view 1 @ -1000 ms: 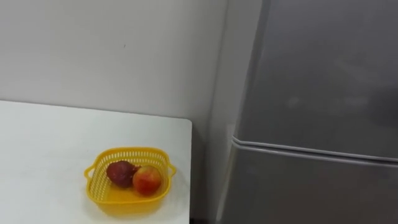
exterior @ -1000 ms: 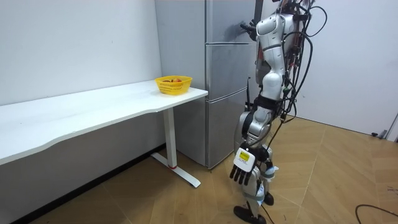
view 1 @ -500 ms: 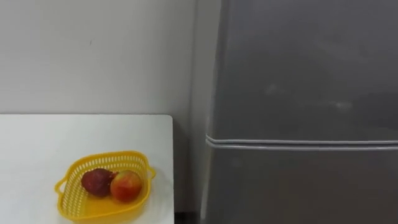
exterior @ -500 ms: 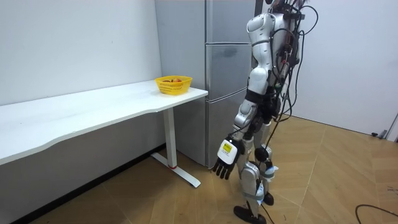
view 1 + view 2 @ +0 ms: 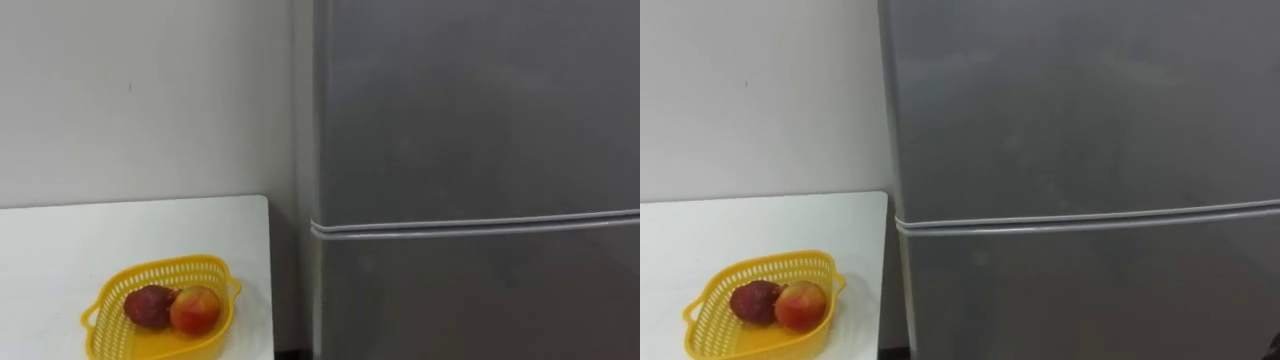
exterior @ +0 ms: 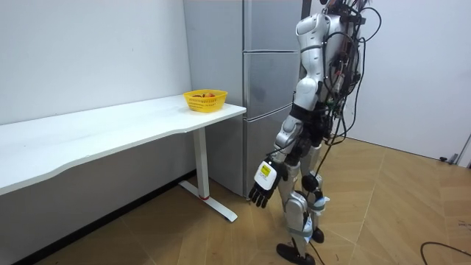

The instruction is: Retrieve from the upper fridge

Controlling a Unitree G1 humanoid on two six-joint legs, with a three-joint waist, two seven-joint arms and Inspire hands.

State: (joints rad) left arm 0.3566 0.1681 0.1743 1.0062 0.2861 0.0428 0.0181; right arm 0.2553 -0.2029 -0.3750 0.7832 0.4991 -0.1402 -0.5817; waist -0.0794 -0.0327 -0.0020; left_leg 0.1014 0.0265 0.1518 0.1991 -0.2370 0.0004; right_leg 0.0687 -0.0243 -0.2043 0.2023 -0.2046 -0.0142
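Just ahead: closed fridge (image 5: 470, 120), fruit basket (image 5: 200, 266) on table (image 5: 50, 250) to L.

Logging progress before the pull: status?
Left hand open, hanging low. Tall grey metal fridge shut, untouched. Nothing in front of it.

Has straightened up before the fridge (image 6: 254, 110), out of the lean toward the room view's right of a second ago; stands nearer its doors now; has swung the left hand (image 6: 263, 184) forward, toward the room view's left, low beside the legs with fingers hanging loose; has turned the head's gaze right as well; takes in more of the grey doors and sees the seam (image 5: 470, 222) between them almost level instead of slanting; leaves the yellow basket (image 5: 165, 263) further left in the eye views, by the camera's own shift alone.
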